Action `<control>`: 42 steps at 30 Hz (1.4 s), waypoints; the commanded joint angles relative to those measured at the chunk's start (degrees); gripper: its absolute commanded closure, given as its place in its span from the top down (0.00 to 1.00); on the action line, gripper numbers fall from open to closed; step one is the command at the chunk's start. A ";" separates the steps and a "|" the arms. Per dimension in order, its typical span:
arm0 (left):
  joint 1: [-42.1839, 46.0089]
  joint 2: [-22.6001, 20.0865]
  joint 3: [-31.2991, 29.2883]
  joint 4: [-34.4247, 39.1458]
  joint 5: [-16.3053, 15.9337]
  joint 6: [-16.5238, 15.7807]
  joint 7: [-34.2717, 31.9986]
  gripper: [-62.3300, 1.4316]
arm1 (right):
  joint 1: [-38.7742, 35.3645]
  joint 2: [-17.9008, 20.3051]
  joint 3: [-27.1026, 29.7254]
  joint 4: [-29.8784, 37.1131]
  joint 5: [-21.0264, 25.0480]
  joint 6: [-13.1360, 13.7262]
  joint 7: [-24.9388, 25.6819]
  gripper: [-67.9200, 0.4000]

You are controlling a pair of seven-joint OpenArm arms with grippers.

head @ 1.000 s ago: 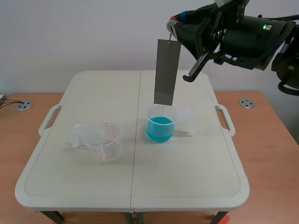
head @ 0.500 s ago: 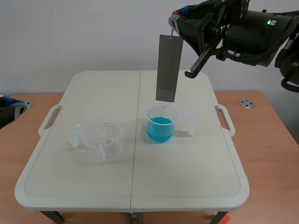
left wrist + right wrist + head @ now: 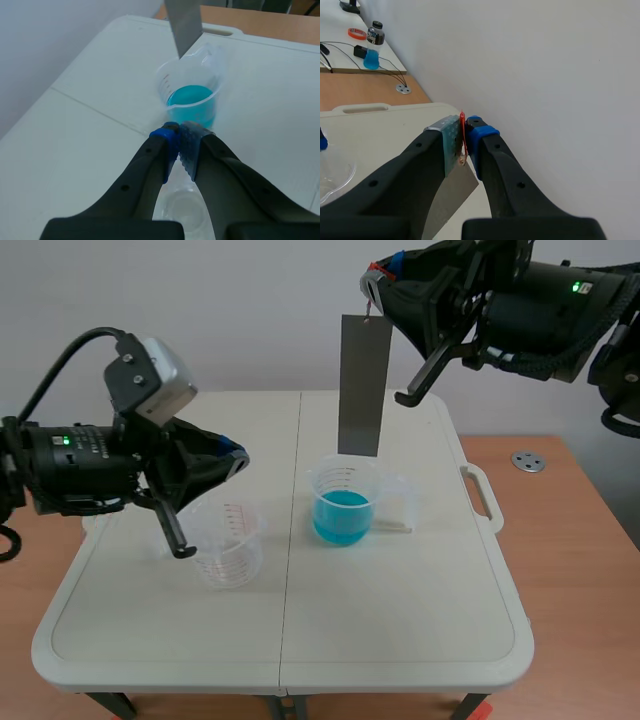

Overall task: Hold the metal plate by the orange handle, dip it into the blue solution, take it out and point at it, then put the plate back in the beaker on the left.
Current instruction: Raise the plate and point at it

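A long grey metal plate [image 3: 361,385] hangs upright above the beaker of blue solution [image 3: 343,504], its lower edge just over the rim. My right gripper [image 3: 374,287] is shut on the thin orange handle [image 3: 462,136] at the plate's upper end. In the left wrist view the plate [image 3: 184,22] hangs beyond the blue beaker [image 3: 191,101]. My left gripper [image 3: 179,142] is shut on nothing, its tips aimed toward the blue beaker and plate. It hovers over the empty clear beaker [image 3: 227,544], whose rim [image 3: 184,210] shows under the fingers.
Both beakers stand on a white folding table [image 3: 400,610] set on a wooden surface [image 3: 585,570]. A round metal fitting [image 3: 527,461] lies at the right. In the right wrist view a small bottle [image 3: 372,45], cables and a red ring [image 3: 355,33] lie on a far desk.
The left arm has come in from the left and now hovers over the empty beaker, pointing toward the plate. The right gripper rose a little with the plate, then held.
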 commanded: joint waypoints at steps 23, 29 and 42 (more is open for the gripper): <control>-9.40 16.57 4.39 -13.03 9.99 3.58 -0.70 0.05 | 1.31 -0.02 0.35 1.09 1.09 0.31 0.90 0.03; -9.70 18.43 4.39 -14.62 11.41 5.53 -2.08 0.04 | 1.31 -0.02 0.35 1.09 1.09 0.31 0.87 0.03; -9.68 18.62 4.39 -14.64 12.68 5.51 -2.08 0.05 | 1.31 -0.02 0.35 1.09 1.09 0.31 0.90 0.03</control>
